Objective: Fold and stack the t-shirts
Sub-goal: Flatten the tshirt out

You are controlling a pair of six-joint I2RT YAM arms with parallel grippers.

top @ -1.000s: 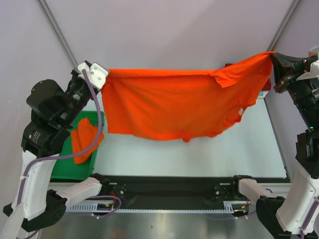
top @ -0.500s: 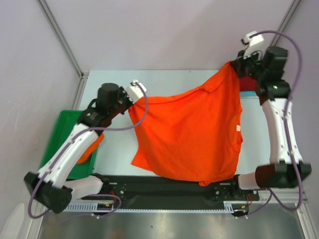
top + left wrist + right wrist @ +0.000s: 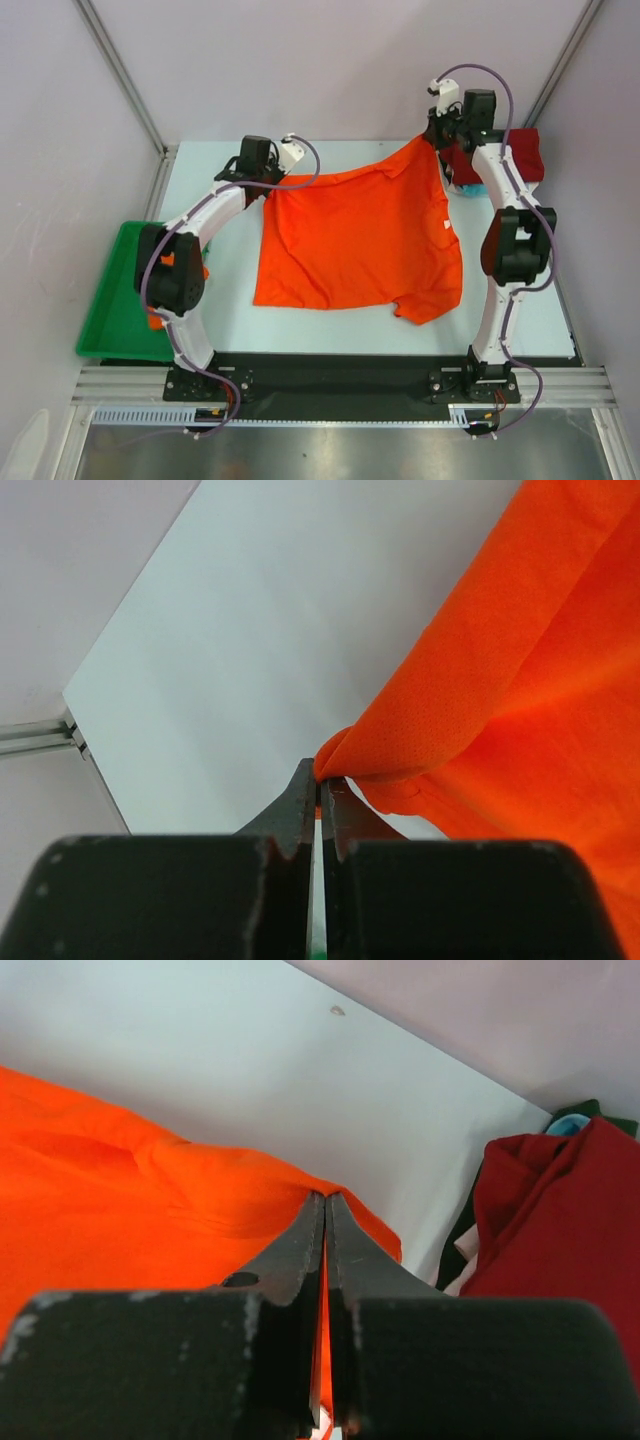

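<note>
A bright orange t-shirt lies spread on the pale table, its far edge lifted at both corners. My left gripper is shut on its far left corner; the pinched cloth shows in the left wrist view at my fingertips. My right gripper is shut on the far right corner, with orange cloth between the jaws. A dark red t-shirt lies bunched at the far right, also in the right wrist view. Another orange t-shirt lies in the tray, partly hidden by the left arm.
A green plastic tray stands at the table's left edge. A bit of turquoise cloth shows beside the dark red shirt. The enclosure's walls stand close behind and to both sides. A black rail runs along the near edge.
Both grippers have carried the orange shirt from hanging high in the air down and away to the far part of the table. The shirt now lies mostly flat.
</note>
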